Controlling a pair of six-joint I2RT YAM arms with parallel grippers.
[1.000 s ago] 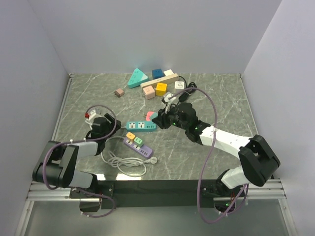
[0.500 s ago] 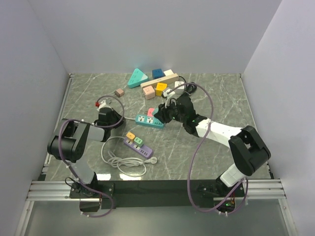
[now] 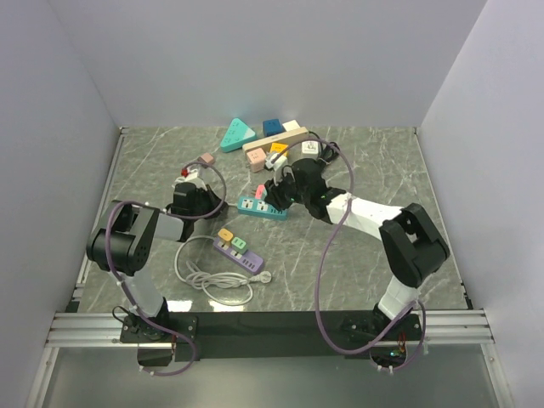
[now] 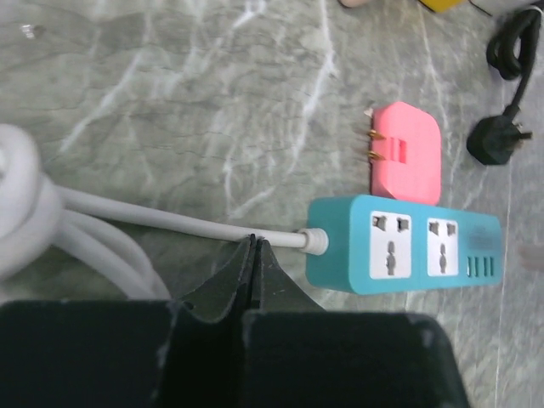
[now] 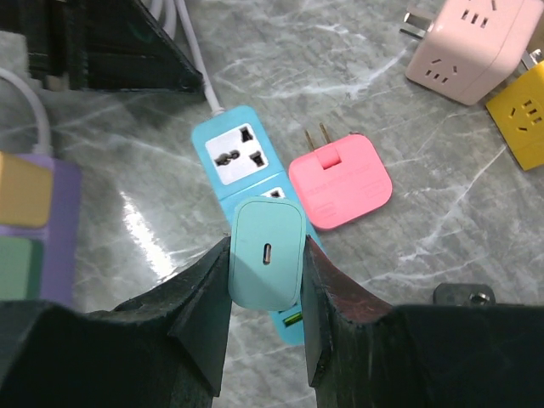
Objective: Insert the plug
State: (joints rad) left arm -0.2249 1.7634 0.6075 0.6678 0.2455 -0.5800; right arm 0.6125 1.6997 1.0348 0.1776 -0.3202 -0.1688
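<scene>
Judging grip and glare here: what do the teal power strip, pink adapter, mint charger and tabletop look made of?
Teal power strip: likely moulded plastic, satin, uniform colour, rounded edges.
Pink adapter: similar smooth plastic; brassy metal prongs.
Mint charger: matte plastic, soft even sheen.
Tabletop: grey-green, white-veined, reflects light; stone or marble-print laminate, unclear which.

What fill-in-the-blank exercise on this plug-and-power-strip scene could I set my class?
The right gripper is shut on a mint-green charger, while the left gripper is shut on ___. The adapter lying beside the teal power strip is ___. The cable leaving that strip is ___.
Missing words: nothing; pink; white.
</scene>
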